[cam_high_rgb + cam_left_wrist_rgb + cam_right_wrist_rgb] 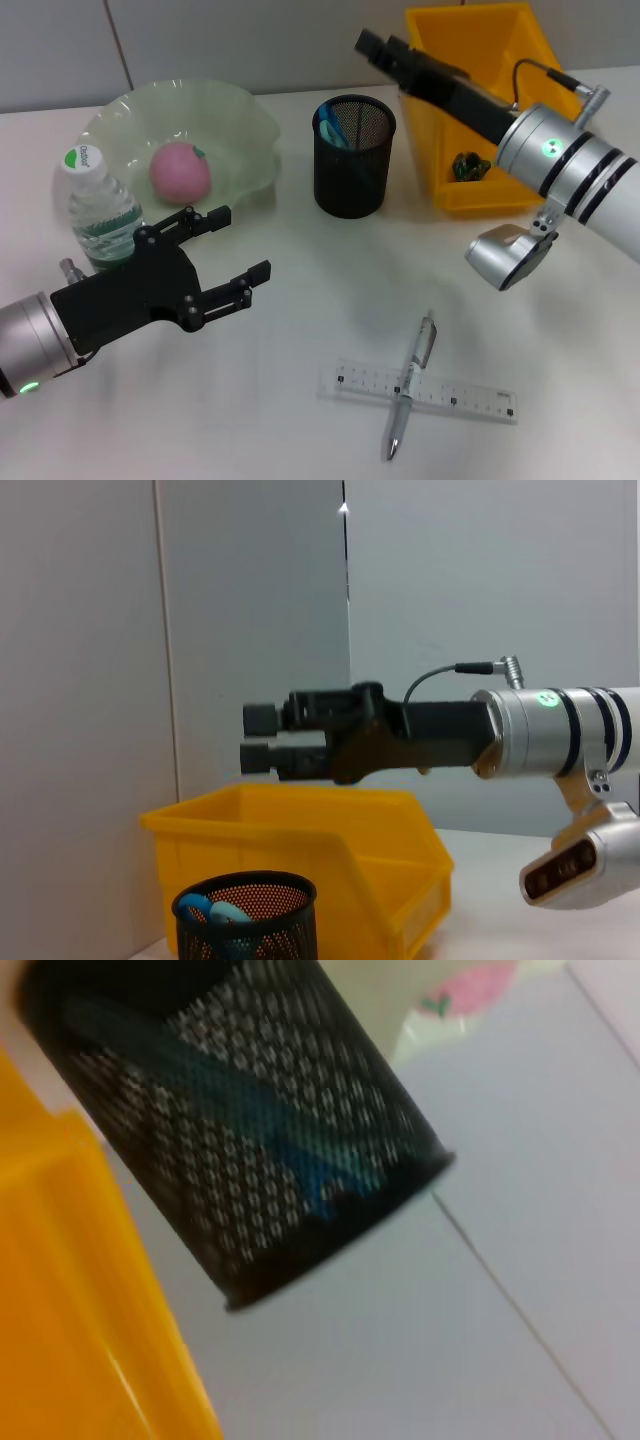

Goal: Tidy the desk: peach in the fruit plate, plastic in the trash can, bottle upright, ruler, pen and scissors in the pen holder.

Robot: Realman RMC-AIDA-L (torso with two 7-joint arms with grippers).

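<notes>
Pen [411,385] across ruler [416,391]; left hand [235,250] spread, right hand [378,46] partly open.

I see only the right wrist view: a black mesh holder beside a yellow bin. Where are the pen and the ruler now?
Observer: Both lie on the desk, nearer the robot than the pen holder; the pen lies across the ruler.
Operator: Is the bottle upright?
Observer: Yes, it stands beside the fruit plate, next to the open left gripper.
Operator: And the right gripper?
Observer: Partly open, hovering above the trash can rim.
</notes>
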